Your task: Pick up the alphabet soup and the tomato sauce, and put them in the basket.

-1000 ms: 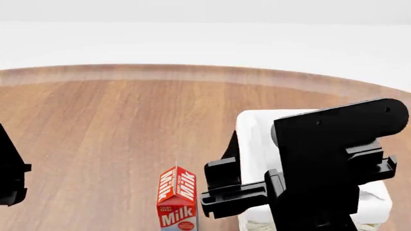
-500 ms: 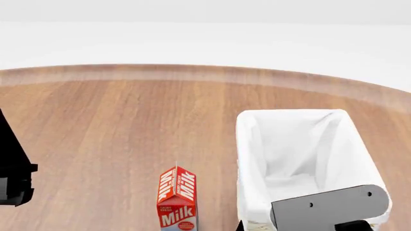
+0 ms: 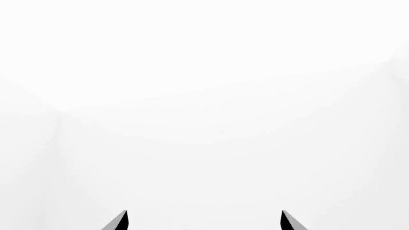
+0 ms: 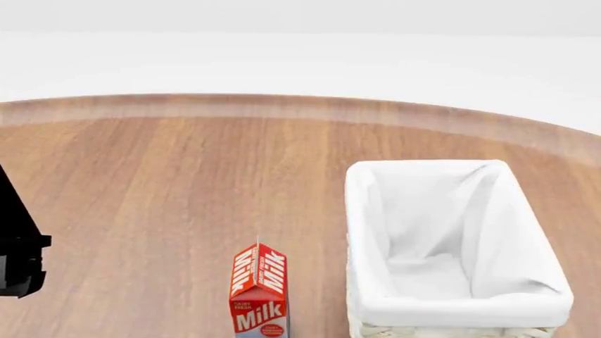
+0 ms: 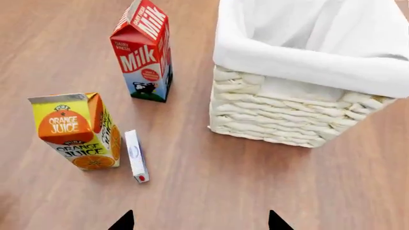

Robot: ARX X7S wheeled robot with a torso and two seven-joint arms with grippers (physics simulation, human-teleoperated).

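Left wrist view: just blank white, left pincer [image 3: 203, 221] tips spread wide, empty. Head view: right arm's pulled back out of sight, basket [image 4: 451, 310] looks empty. Right wrist view: right pincer [image 5: 200, 221] wide, no cans visible.

Black left arm [image 4: 19, 246] shows only as a dark slab at head view's left edge, gripper itself out of that frame. Left wrist cam: left gripper [image 3: 204, 221], just two dark fingertip points visible, spread apart w/ nothing btwn them. Right wrist cam: right gripper [image 5: 199, 221], two black fingertip points likewise spread wide, nothing held. Right arm not in head view.
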